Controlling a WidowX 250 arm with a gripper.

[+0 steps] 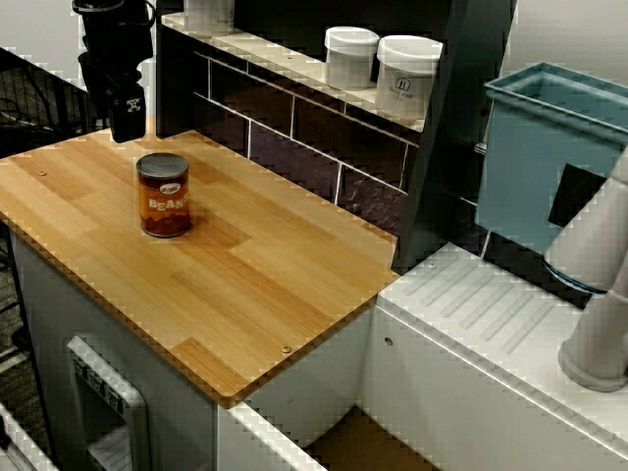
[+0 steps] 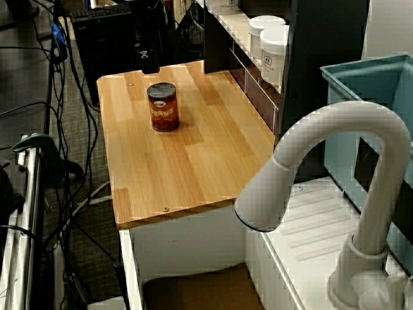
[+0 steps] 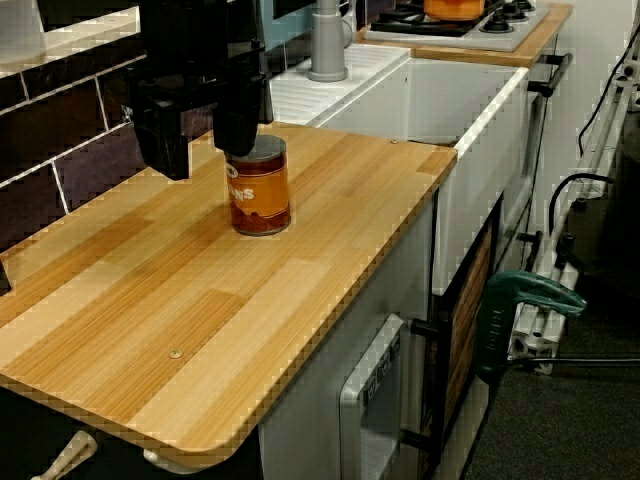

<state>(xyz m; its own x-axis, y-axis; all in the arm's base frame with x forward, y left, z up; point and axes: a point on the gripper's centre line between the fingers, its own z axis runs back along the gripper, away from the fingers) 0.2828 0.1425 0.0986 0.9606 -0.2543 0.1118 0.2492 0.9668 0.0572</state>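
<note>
While the hand (image 3: 207,158) hangs released over wooden counter (image 3: 330,260); bean can (image 3: 259,187) upright just beside it; white sink (image 3: 470,130) adjoins

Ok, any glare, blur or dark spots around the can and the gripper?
View facing the tiled wall: even light, bean can sharp, label readable, gripper almost featureless black. View over the faucet: it looms in front, bean can small but clear. Low view along the countertop: gripper in dark silhouette, no glare on the wood. Edges look jagged in all three.
</note>
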